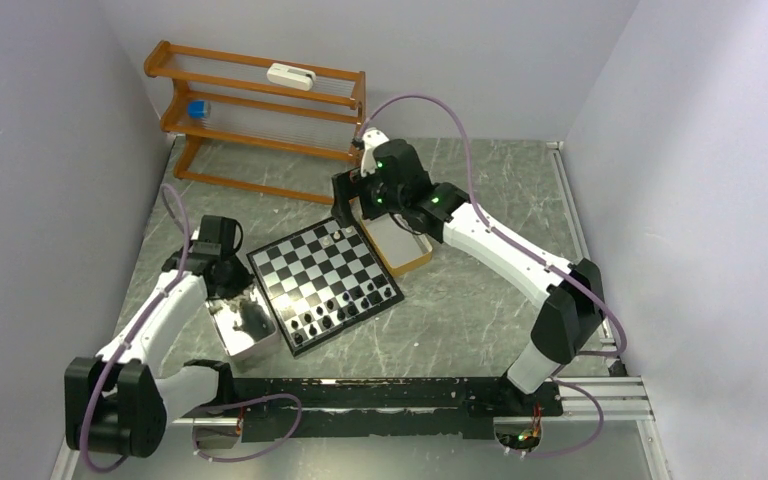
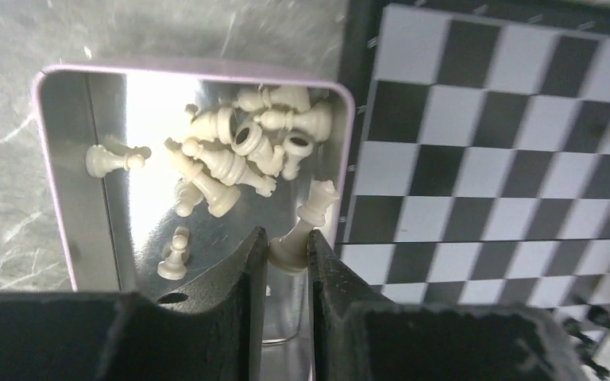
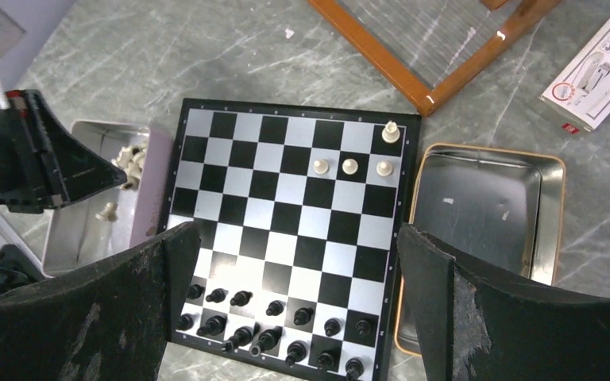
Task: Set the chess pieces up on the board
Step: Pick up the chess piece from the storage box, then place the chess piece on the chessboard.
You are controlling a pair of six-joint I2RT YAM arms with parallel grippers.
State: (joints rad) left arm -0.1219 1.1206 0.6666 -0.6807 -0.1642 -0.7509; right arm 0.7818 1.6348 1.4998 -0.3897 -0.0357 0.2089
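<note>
So the left gripper (image 2: 284, 238) pinches a white piece (image 2: 316, 208) by its base over the tin (image 2: 70, 198) beside the board (image 2: 484, 143), already lifted. The right gripper (image 3: 295, 234) hangs wide open over the board.

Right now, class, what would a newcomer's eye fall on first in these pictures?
The left claw pinches a cream-white chess piece over the metal tray of loose ones. Beside it, the chessboard holds black pieces along one edge and only four cream pieces at the opposite corner.
</note>
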